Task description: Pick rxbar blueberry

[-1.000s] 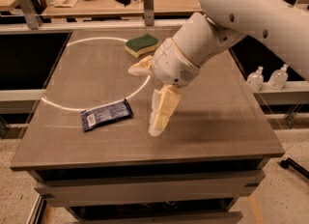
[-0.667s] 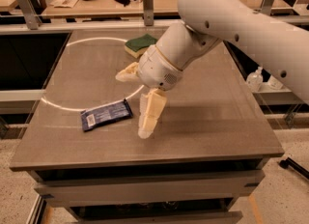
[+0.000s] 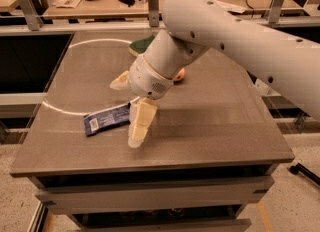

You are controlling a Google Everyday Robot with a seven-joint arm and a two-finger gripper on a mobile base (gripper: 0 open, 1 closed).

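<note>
The rxbar blueberry lies flat on the grey table, a dark blue wrapper left of centre near the front. My gripper hangs from the white arm just above and right of the bar. Its fingers are spread wide apart: one cream finger points down at the bar's right end, the other sticks out behind it. The gripper is open and holds nothing.
A green-and-yellow sponge lies at the back of the table, partly hidden by the arm. An orange round fruit shows behind the wrist. A white curved line crosses the tabletop. Cluttered benches stand beyond the rail.
The arm has moved left and toward the front of the table, bringing the open gripper from right of the bar to just over its right end. The bar has not moved.
</note>
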